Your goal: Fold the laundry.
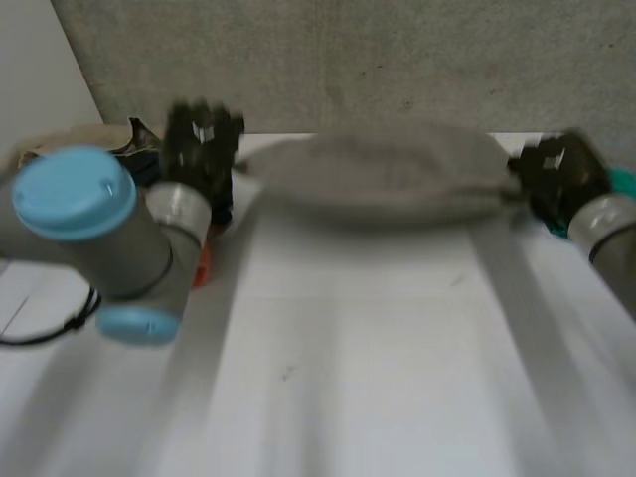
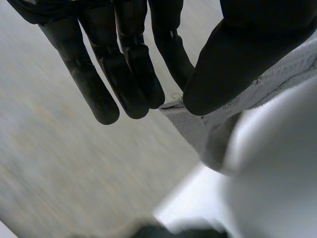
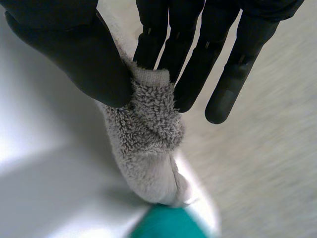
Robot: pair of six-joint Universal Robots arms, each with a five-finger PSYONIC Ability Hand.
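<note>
we've got a grey terry towel (image 1: 383,177), stretched long sideways, both ends bunched, up over the white table's (image 1: 348,348) far edge

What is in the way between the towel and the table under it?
Nothing that shows. The left hand and the right hand each pinch one end of the towel, and the table in front of it is bare.

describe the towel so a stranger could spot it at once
At the far side of the white table, the grey towel hangs stretched between the left hand and right hand, each pinching an end. Unlike the teal thing nearby, it is fluffy.
</note>
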